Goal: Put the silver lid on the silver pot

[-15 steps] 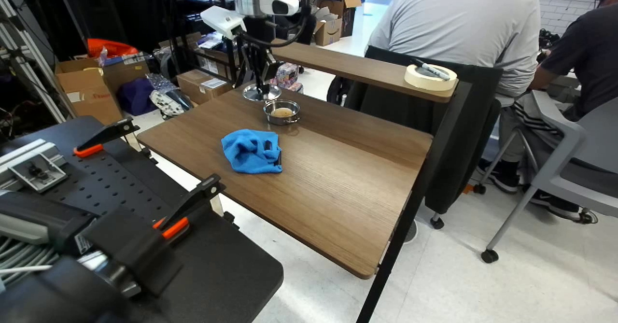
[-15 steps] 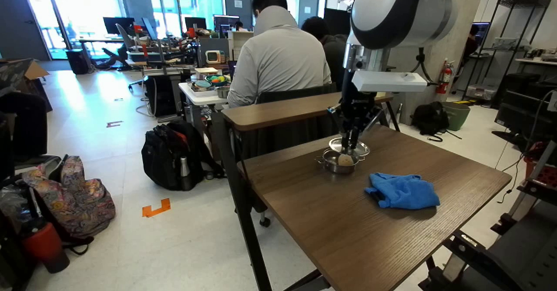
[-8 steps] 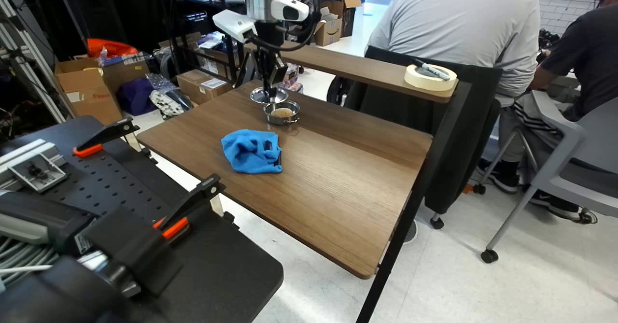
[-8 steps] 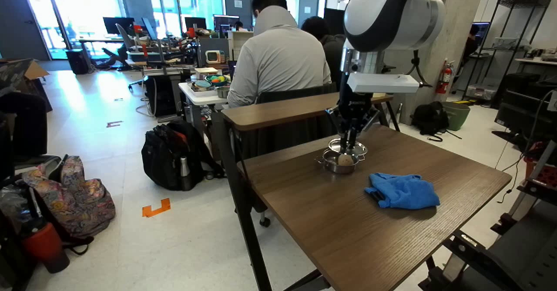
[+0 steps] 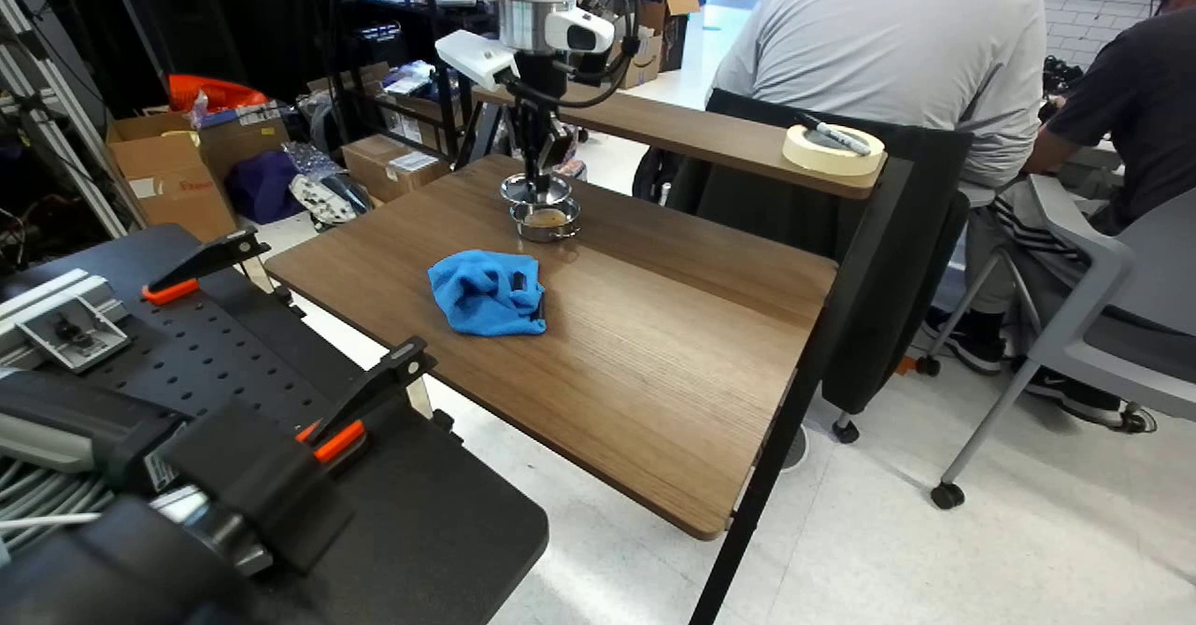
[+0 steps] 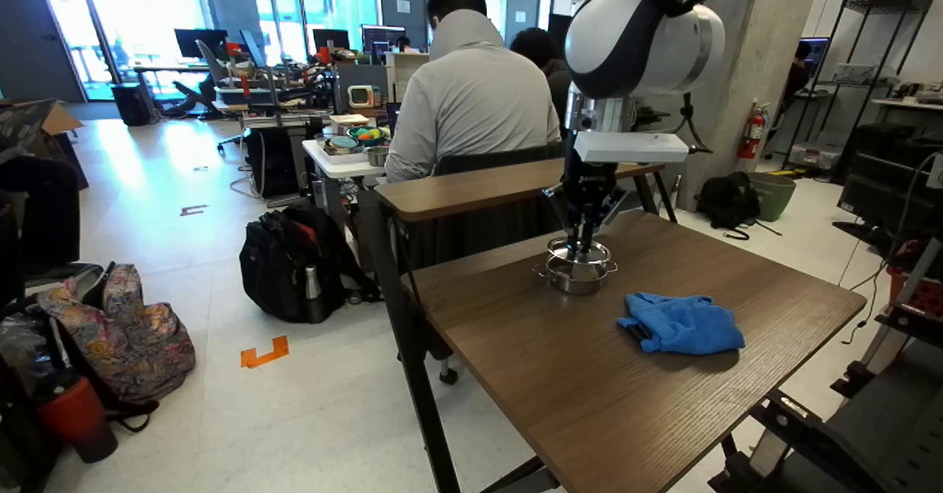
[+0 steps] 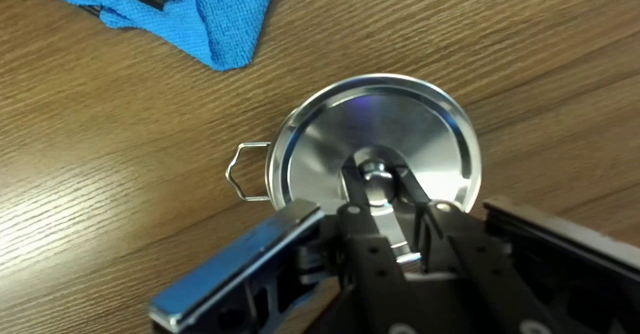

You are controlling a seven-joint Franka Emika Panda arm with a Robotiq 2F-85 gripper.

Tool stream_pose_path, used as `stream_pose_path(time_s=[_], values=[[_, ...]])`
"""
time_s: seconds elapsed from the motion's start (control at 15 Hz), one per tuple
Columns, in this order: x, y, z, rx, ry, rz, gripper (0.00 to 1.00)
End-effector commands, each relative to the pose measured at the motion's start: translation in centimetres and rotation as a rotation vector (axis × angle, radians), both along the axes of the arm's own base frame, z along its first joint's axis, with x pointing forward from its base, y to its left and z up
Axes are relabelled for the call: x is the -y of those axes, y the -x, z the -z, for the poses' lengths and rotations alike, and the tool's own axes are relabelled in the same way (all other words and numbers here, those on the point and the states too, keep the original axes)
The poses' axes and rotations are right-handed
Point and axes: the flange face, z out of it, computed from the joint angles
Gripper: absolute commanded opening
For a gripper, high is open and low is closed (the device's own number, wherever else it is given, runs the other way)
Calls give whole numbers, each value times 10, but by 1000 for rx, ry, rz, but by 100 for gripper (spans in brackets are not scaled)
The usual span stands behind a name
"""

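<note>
The silver lid hangs from my gripper above the silver pot. In both exterior views, the lid is roughly level, with a gap between it and the pot. In the wrist view, my gripper is closed around the knob of the lid. There the lid covers most of the pot; its left rim and one wire handle show. A beige thing lies inside the pot. My gripper is over the pot's opening.
A crumpled blue cloth with a black piece in it lies on the wooden table near the pot. It also shows in the wrist view. A raised shelf runs along the table's edge. A person sits beyond it.
My gripper has carried the lid sideways from beside the pot to above it, a little lower in an exterior view. The pot and the blue cloth have not moved.
</note>
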Motion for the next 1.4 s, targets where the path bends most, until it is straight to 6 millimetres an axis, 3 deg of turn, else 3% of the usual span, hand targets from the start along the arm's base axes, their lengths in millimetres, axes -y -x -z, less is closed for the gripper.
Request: stream_pose_path(time_s=[0.0,0.67,1.33], values=[[6,-16,3,-19,-19,10,5],[9,-24,32,-47,-2,18,5],[-1,-28,37,-46,5,3,5]])
